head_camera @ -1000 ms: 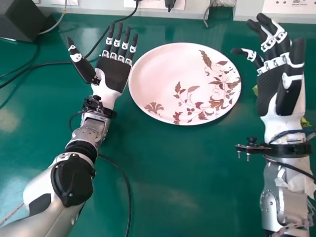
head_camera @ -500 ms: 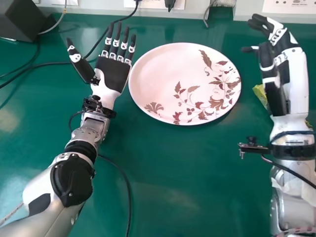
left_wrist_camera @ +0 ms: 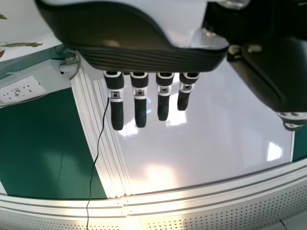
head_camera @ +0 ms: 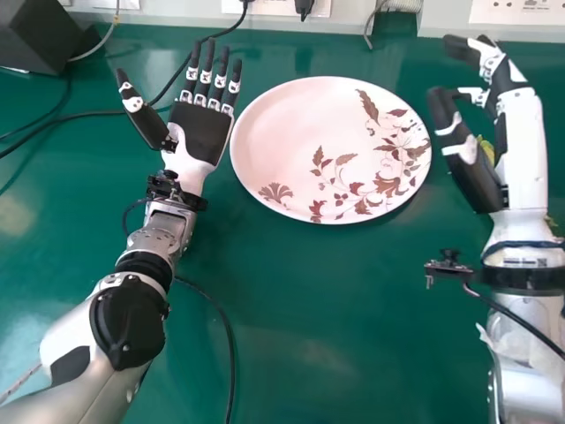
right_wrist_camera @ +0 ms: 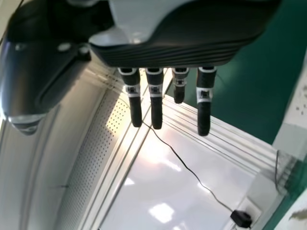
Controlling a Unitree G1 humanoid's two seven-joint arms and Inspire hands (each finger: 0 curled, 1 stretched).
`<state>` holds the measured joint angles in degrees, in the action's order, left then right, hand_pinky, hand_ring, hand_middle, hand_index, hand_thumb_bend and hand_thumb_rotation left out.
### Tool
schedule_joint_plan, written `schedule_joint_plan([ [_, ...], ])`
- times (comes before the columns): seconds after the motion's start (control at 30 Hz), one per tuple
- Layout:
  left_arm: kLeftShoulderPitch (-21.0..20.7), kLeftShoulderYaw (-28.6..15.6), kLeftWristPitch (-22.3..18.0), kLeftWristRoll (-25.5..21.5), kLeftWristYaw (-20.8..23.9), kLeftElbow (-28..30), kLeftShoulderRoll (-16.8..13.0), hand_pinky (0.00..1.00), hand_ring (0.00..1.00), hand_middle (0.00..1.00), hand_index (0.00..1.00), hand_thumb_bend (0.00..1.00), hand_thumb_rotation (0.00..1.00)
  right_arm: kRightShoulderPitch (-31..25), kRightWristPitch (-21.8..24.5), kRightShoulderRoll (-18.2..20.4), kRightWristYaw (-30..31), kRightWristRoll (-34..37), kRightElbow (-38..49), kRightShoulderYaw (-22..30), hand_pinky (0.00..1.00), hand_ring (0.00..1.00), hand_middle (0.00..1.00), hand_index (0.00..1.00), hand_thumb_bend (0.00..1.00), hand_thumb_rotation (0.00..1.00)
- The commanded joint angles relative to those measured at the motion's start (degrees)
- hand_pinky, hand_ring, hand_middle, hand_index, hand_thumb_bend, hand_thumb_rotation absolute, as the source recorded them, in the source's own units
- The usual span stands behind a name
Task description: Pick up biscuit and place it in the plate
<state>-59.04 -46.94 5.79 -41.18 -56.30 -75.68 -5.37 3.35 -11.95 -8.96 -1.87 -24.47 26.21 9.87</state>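
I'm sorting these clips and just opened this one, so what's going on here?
A robot is at a green table, apparently about to pick up a biscuit. Its right hand is open above a yellow packet, probably the biscuit, which it mostly hides. The left hand is open beside the patterned plate. Neither hand appears to be gripping anything, and the packet is not on the plate yet.

The plate (head_camera: 291, 132) looks glossy, the green table (head_camera: 300, 353) smooth.

A pale panel (head_camera: 181, 17) borders the green table (head_camera: 353, 309).
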Motion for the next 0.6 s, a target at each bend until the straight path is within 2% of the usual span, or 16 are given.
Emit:
schedule_joint_plan([
  [0.0,0.7,-0.2,0.0,-0.1,-0.2,-0.5,-0.6,0.81,0.89,0.96,1.00,0.98,0.69,-0.8,0.8,-0.7,-1.0,-2.3,1.4,-0.5,0.61,0.70,0.83,0.83,0.97,0.10],
  [0.13,0.7,-0.3,-0.2,-0.2,0.3,-0.5,-0.5,0.78,0.89,0.96,1.00,0.97,0.70,-1.3,2.8,-1.3,-1.3,-7.1,2.9,-0.8,0.61,0.69,0.82,0.82,0.97,0.11],
  [0.43,0.8,-0.2,0.0,-0.1,-0.1,-0.5,-0.6,0.77,0.90,0.96,1.00,0.98,0.64,-1.8,7.3,-1.8,-1.3,-14.3,5.8,-2.1,0.60,0.69,0.82,0.83,0.97,0.11],
  [0.57,0.8,-0.1,-0.1,0.0,-0.4,-0.5,-0.6,0.74,0.87,0.94,1.00,0.98,0.66,-2.1,8.6,-2.4,-2.5,-19.7,6.3,-2.5,0.61,0.69,0.82,0.84,0.97,0.11],
])
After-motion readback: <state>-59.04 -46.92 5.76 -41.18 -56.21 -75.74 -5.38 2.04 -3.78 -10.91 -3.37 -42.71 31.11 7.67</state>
